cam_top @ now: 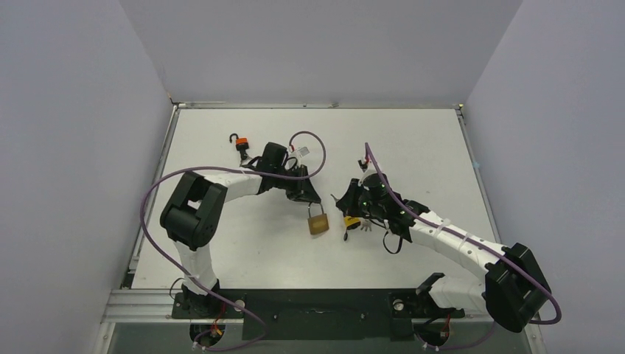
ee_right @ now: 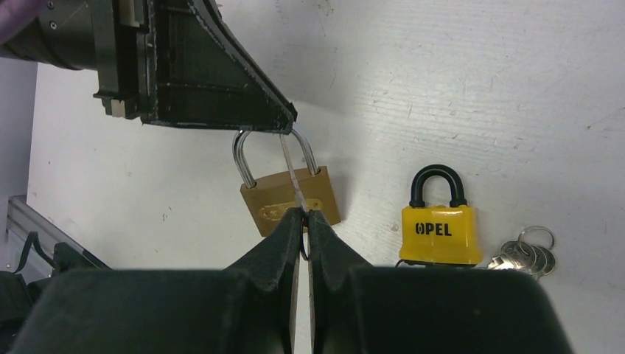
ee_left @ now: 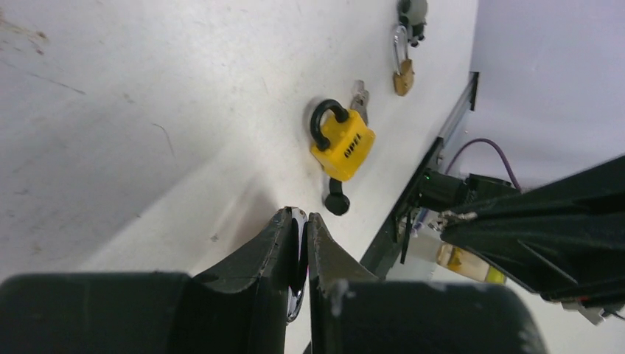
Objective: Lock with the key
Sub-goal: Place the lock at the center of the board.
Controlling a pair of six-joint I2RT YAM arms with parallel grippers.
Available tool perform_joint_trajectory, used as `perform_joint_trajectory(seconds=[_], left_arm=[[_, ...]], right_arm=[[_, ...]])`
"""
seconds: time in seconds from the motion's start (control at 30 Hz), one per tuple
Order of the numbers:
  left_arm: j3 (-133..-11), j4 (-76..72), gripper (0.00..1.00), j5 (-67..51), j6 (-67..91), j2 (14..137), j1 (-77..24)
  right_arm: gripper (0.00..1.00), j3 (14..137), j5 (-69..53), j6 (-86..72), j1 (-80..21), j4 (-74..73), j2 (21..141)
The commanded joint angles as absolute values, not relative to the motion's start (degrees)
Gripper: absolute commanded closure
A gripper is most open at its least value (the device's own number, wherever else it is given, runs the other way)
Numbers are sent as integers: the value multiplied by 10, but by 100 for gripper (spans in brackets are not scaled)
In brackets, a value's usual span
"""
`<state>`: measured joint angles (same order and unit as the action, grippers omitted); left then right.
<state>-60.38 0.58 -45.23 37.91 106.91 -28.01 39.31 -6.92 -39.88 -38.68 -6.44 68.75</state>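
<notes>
I see the brass padlock (cam_top: pixel 318 223) at the middle of the top view, carried by its steel shackle (ee_right: pixel 243 158), body tilted. I cannot tell whether the body rests on the bench (cam_top: pixel 413 147) or hangs just clear of it. The left jaws are pinched shut on the crown of the shackle, seen at upper left of the right wrist view and at lower centre of the left wrist view.

The right jaws, at lower centre of the right wrist view, are closed on the key (ee_right: pixel 292 173). Its thin blade stands up across the face of the padlock body; contact with the lock I cannot judge.

A yellow padlock (ee_right: pixel 441 228), marked OPEL and with a black shackle, lies flat on the bench just right of the brass one and apart from it. A ring of keys (ee_right: pixel 527 249) lies at its lower right corner.

In the top view, an orange lock (cam_top: pixel 239 145) lies at upper left of the bench, well apart from the others, above the left arm (cam_top: pixel 221 188).
</notes>
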Motion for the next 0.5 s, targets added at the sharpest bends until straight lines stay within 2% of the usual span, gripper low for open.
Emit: perform_joint_trajectory(seconds=[0.0,0.1,0.17,0.23,0.27,0.37,0.47], left_arm=[[-665,118,100,-370,304,1090,-285],[-677,153,99,-331,285,1106,-286],[-682,171,91,-307,278,1110,-286],[-685,177,79,-292,273,1109,-286],[-685,177,69,-288,272,1104,-286],[-692,179,56,-267,270,1092,-286],[-705,190,51,-244,266,1075,-286]], right_arm=[[100,390,-54,-402,-392,-36,691],[100,390,-50,-402,-393,-37,692],[100,391,-49,-402,-394,-37,694],[100,392,-47,-401,-396,-38,698],[100,393,-47,-401,-399,-37,700],[100,401,-43,-399,-406,-37,712],[100,409,-39,-399,-417,-36,727]])
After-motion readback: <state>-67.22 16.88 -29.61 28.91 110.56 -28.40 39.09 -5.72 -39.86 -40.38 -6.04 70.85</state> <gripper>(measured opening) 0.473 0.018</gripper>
